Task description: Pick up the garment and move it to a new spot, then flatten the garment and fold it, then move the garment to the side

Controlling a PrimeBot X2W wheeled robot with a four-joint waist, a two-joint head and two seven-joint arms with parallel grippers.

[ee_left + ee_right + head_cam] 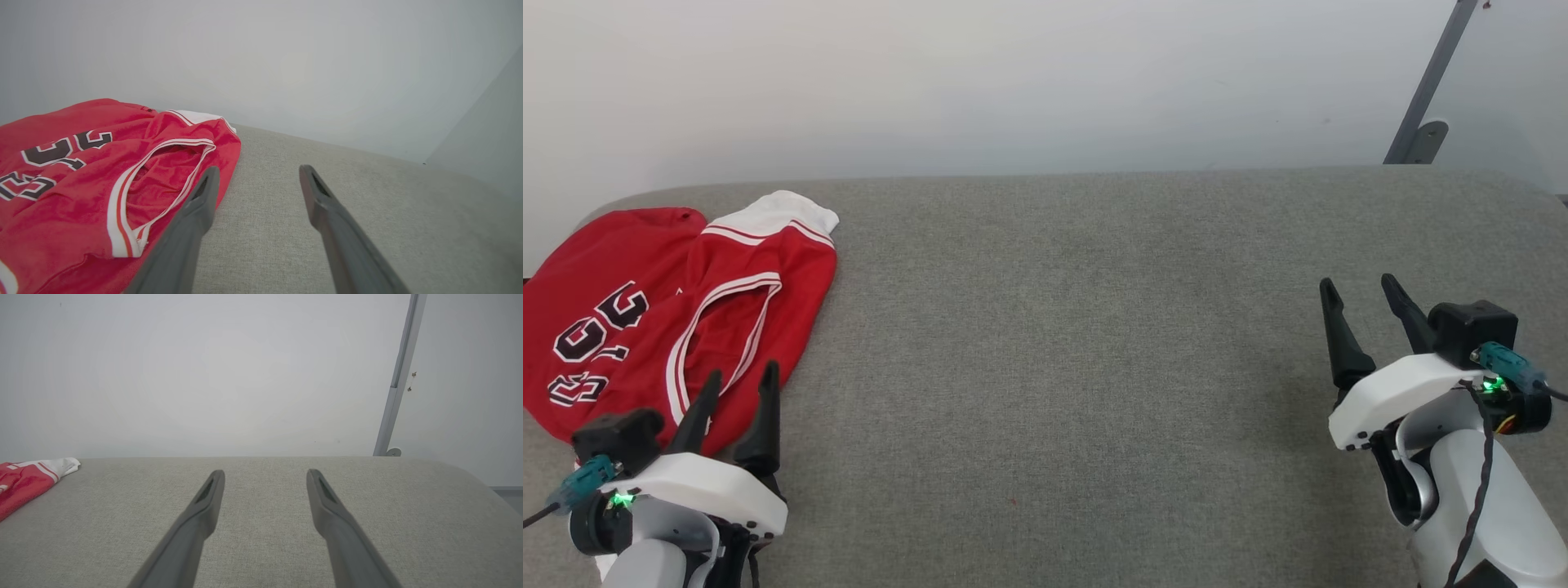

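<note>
- The shirt [670, 310] is bunched up at the far-left end of the grey pad [1078, 327], number side up. A white sleeve [784, 208] pokes out at the back, toward the wall [1013, 82]. It's not flat and not folded, so I'd say the first pick-up hasn't happened yet.
- How I'd do the grab: the left arm is the obvious pick. Come down on a thick fold near the collar [719, 327] or the shoulder and pinch both layers, not just the striped trim. Otherwise it'll probably slip, or only one layer gets dragged out.
- Lift high enough that the hem clears the pad before swinging toward the middle. There's loads of bare room there for flattening.
- Watch out: the shirt sits right at the pad's left end, so a weak pinch could let it slide off that side.
- The left gripper [742, 371] is spread wide with nothing in it. It is raised over the shirt's near edge, fingers pointing away from the robot. From the wrist camera, one finger lines up over the red cloth and the other over bare pad. It isn't touching the fabric.
- The right gripper [1357, 282] is just as wide apart and also empty. It's parked over on the right, well apart from the shirt, fingers tilted up and slightly left above bare pad.
</note>
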